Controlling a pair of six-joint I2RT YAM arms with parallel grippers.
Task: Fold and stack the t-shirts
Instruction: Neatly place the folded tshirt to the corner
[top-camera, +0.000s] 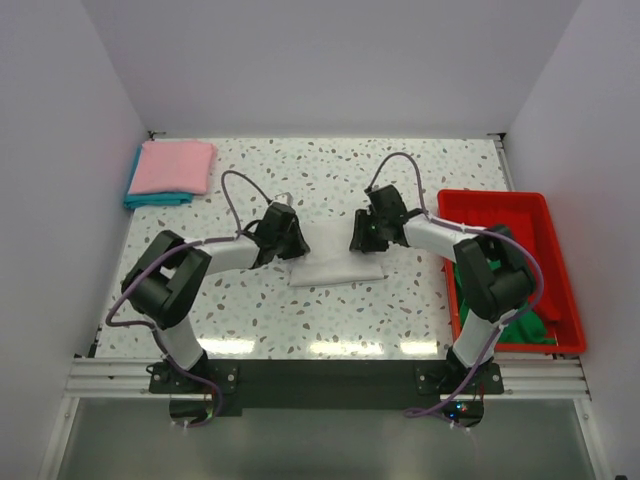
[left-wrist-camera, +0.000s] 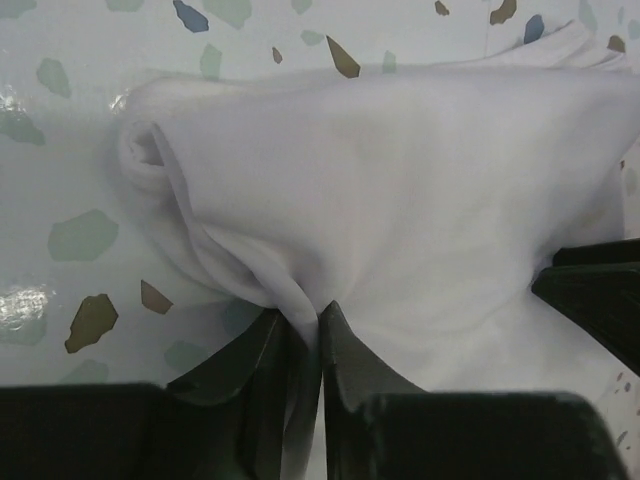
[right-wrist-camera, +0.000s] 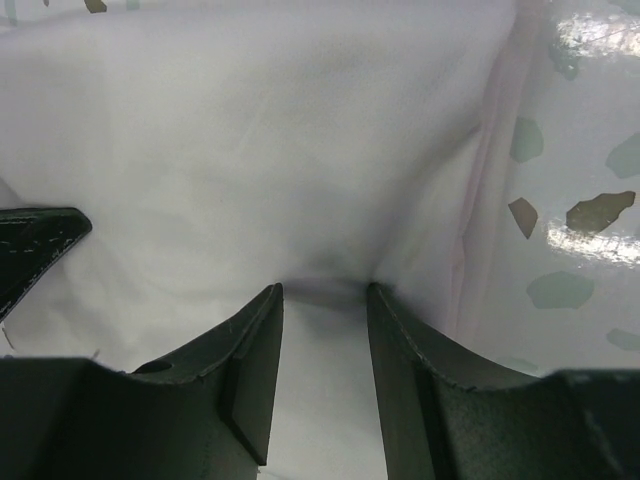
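You had the white shirt (top-camera: 337, 265) lying mid table (top-camera: 330, 170), long axis left-right, between both hands. Left hand (left-wrist-camera: 319, 312) pinched its left edge. Right hand (right-wrist-camera: 324, 290) sat half-wide just inside the right edge, grip unclear.

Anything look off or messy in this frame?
Minor only: the white t-shirt is bunched into a rumpled roll at the edge where the left hand pinches it, so that side isn't lying flat. Far left, the pink t-shirt sits slightly off the teal t-shirt beneath. Nothing spilled or damaged.
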